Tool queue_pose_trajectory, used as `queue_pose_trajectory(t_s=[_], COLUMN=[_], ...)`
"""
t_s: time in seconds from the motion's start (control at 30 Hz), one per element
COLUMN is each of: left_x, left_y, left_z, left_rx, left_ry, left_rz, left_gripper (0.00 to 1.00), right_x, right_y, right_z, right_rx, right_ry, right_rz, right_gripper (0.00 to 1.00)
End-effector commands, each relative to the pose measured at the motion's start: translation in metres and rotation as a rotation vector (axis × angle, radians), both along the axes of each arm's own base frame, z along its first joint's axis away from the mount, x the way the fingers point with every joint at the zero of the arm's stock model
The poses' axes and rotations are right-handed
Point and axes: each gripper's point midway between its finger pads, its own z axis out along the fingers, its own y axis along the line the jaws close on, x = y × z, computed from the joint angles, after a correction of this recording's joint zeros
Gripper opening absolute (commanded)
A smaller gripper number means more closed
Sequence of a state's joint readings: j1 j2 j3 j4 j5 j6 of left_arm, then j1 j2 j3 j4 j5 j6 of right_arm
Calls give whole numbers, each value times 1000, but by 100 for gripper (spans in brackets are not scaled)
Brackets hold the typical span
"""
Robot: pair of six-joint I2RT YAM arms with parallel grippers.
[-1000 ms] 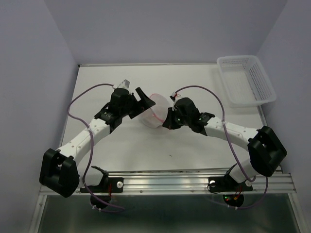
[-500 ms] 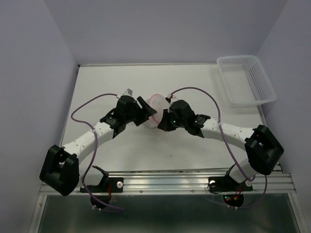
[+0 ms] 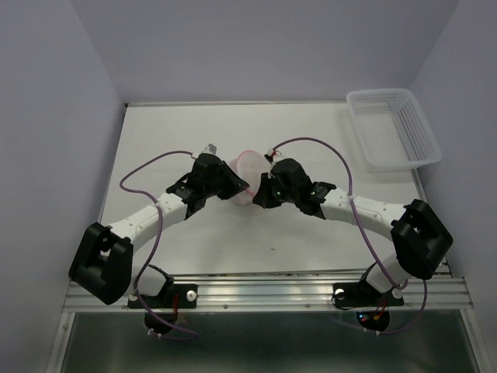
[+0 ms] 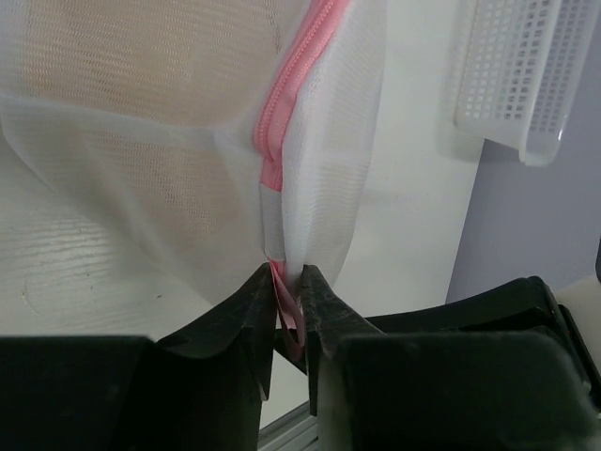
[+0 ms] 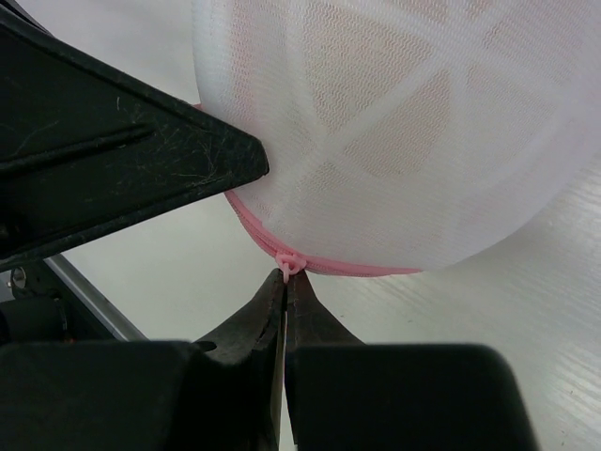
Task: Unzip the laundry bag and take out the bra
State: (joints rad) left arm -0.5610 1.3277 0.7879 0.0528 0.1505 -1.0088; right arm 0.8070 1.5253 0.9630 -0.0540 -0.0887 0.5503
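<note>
Both zipper (image 4: pixel 286 99) ends held.
Pinched: end tab (image 4: pixel 289 329) by left gripper (image 4: pixel 285 274), pull (image 5: pixel 289 261) by right gripper (image 5: pixel 286 278); laundry bag (image 3: pixel 250 167) lies between them.

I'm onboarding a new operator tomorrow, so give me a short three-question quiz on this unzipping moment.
1. True or false: the bra shows as tan fabric through the mesh of the laundry bag.
2. Multiple choice: the left gripper pinches A) the pink tab below the zipper's end, B) the bra directly, C) nothing.
3. Short answer: what does the right gripper hold between its fingertips?

Key: 1 true. 2 A. 3 the zipper pull, on the bag's pink seam.
</note>
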Motion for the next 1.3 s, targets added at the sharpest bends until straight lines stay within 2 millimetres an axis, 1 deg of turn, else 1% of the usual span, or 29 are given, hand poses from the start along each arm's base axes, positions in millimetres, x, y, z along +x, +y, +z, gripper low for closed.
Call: queue_pose_trajectory(t_s=[0.0,0.03,0.1,0.23,0.27,0.3,0.43,0.5,0.57,0.6,0.63,0.73,0.8,0.83,0.87,0.93,1.03,1.07,1.1,1.13,1.17,1.2,1.23,1.27], left_x=[13,13,13,10,11,11,13,14,15,17,18,22,24,23,26,24,27,27,29,27,28,28,28,29], left_y=[-11,-11,-12,-15,-14,-13,-8,-5,-1,4,6,16,19,21,25,27,37,39,42,39,39,39,39,39], left_z=[29,29,29,37,40,43,57,59,61,60,61,63,66,66,68,70,67,67,69,66,68,62,63,59], left_rx=[-42,-39,-40,-48,-48,-46,-49,-53,-65,-63,-65,-70,-76,-74,-70,-68,-28,-19,-13,-1,2,10,15,30], left_ry=[-79,-79,-77,-104,-118,-128,-160,-163,-162,-164,-169,-176,-186,-194,-202,-208,-230,-241,-252,-267,-266,-250,-258,-258], left_rz=[-9,-11,-17,-50,-51,-52,-49,-55,-64,-58,-59,-57,-65,-79,-74,-102,-128,-136,-146,-200,-206,-212,-224,-238], left_gripper=[21,12,0,0,0,0,0,0,0,0,0,0,0,0,0,0,0,0,0,0,0,0,0,0], right_x=[7,7,8,13,14,19,20,19,26,25,32,39,48,51,55,66,77,83,83,95,97,104,106,111], right_y=[12,11,10,-2,-6,-13,-25,-29,-40,-42,-50,-60,-71,-73,-76,-86,-101,-107,-112,-117,-121,-125,-126,-132], right_z=[24,24,22,15,13,10,1,-7,-11,-14,-15,-16,-17,-18,-17,-14,-19,-18,-23,-19,-22,-22,-22,-23], right_rx=[38,37,29,-23,-38,-66,-121,-140,-157,-167,-174,-194,-208,-209,-204,-199,-243,-258,-281,-285,-293,-306,-318,-327], right_ry=[-60,-59,-61,-66,-68,-83,-82,-75,-72,-76,-75,-90,-98,-102,-109,-136,-191,-214,-217,-270,-276,-301,-313,-322], right_rz=[15,17,11,-41,-57,-97,-132,-137,-160,-158,-178,-184,-203,-189,-188,-185,-173,-179,-164,-177,-175,-176,-181,-188], right_gripper=[1,1,1,1,1,1,1,1,1,1,1,1,1,1,1,1,1,1,1,1,1,1,1,1])
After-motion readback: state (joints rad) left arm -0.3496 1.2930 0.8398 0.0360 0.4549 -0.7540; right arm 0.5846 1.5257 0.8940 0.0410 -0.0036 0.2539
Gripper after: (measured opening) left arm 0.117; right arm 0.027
